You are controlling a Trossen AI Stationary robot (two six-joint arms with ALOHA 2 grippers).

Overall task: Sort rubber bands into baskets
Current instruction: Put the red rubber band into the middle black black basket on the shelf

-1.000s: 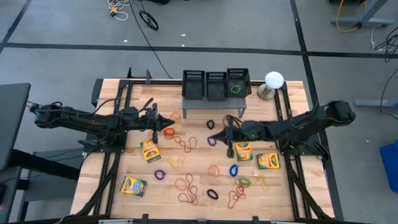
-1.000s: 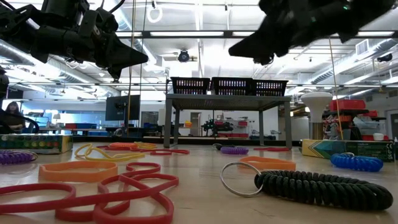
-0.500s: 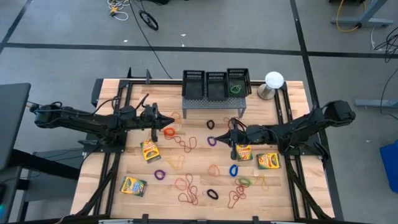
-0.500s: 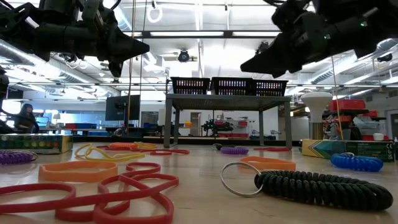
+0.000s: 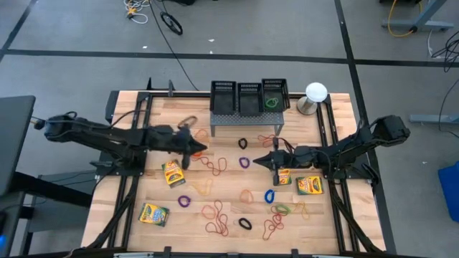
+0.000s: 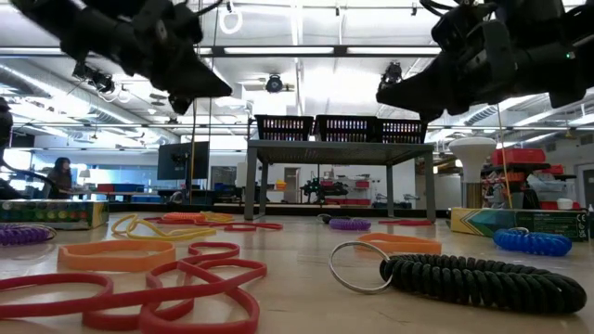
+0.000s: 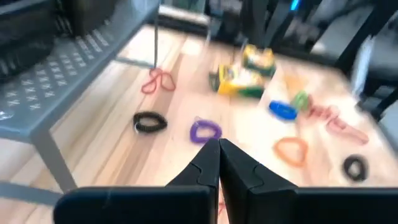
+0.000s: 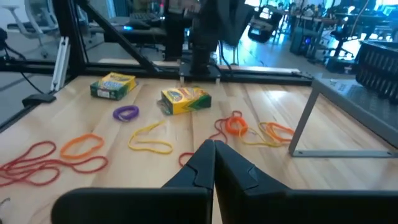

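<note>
High view, stand: the grey perforated stand [image 5: 246, 119] carries three black mesh baskets [image 5: 248, 97]; a green band [image 5: 271, 102] lies in the right-hand one.
High view, bands: the rubber bands [image 5: 215, 166] lie scattered on the wooden table in front of the stand, among crayon boxes [image 5: 173, 173].
High view, left gripper [image 5: 201, 147]: in front of the stand's left end, fingers pressed together, nothing held.
High view, right gripper [image 5: 259, 160]: in front of the stand's right end, beside a purple band [image 5: 244, 162], pinched closed and empty.
Low view: both grippers hang above the table, clear of the bands in front of the stand.
Left wrist view: closed fingertips [image 7: 218, 151] aim at a purple band [image 7: 204, 130] near the stand's leg.
Right wrist view: closed tips [image 8: 214, 151] face an orange band [image 8: 236, 125] by the stand.
Risk: with the jaws closed, a descent would likely shove a flat band aside or pinch two overlapping loops.
</note>
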